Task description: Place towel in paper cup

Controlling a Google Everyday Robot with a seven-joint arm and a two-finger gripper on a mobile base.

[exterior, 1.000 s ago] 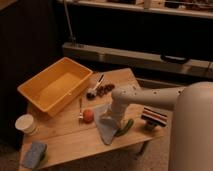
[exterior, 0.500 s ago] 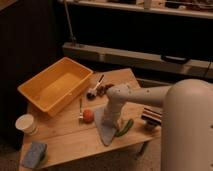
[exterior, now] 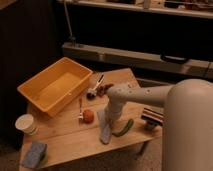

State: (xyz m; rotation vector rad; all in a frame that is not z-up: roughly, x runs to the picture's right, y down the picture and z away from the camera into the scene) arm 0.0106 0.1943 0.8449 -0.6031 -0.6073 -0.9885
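Observation:
The towel (exterior: 104,129) is a limp, pale grey-blue strip lying on the wooden table (exterior: 75,142), near its front middle. My gripper (exterior: 110,118) points straight down from the white arm and presses onto the towel's upper end, shut on the cloth there. The rest of the towel still lies flat on the wood. The paper cup (exterior: 26,123), small and off-white, stands upright at the table's left edge, well to the left of the gripper.
A yellow-orange bin (exterior: 54,86) fills the back left. An orange ball (exterior: 88,116) and a fork (exterior: 80,107) lie just left of the towel, a green object (exterior: 124,128) just right of it. A blue sponge (exterior: 34,153) sits front left, a striped object (exterior: 152,116) right.
The gripper has come down onto the towel's upper end and closed there. The arm has swung a little to the left. The towel has been drawn into a narrower strip; the cup has not moved.

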